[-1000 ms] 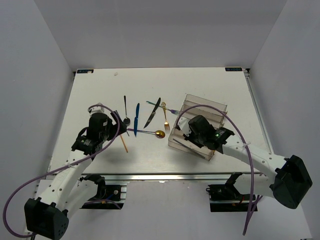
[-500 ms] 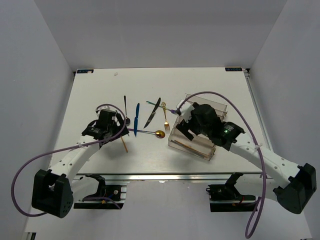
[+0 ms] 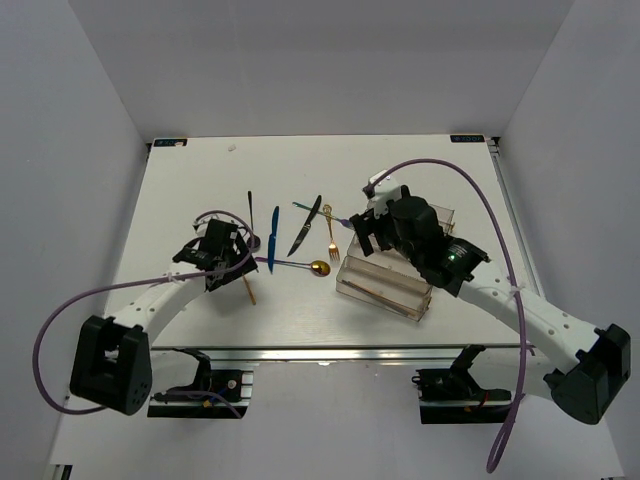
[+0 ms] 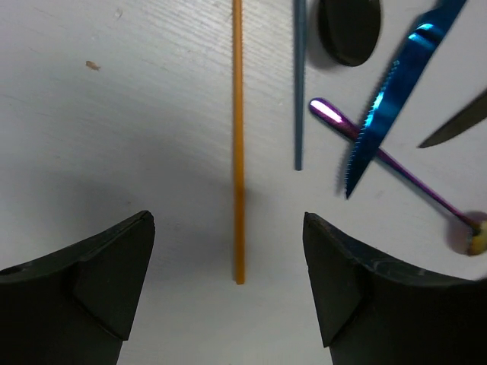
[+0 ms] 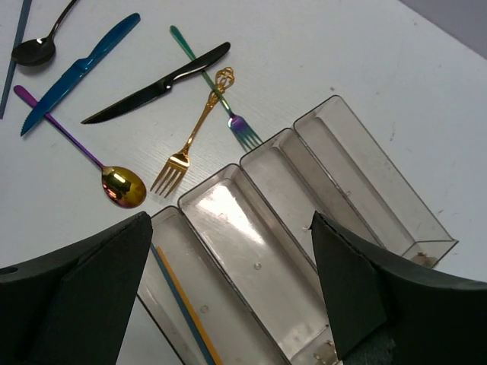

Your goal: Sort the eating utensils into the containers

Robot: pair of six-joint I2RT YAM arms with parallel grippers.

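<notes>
The left gripper (image 4: 227,228), the closer of the two, hangs with fingers spread and empty over the wooden chopstick (image 4: 237,137), which lies on the table left of the clear tray (image 3: 385,290), running near-to-far through the gap between them.

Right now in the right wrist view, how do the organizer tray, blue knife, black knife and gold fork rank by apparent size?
1. clear organizer tray, largest by far, though partly cut off by the frame.
2. blue knife and black knife: their lengths look alike, so I won't rank them.
3. gold fork, somewhat shorter.
</notes>
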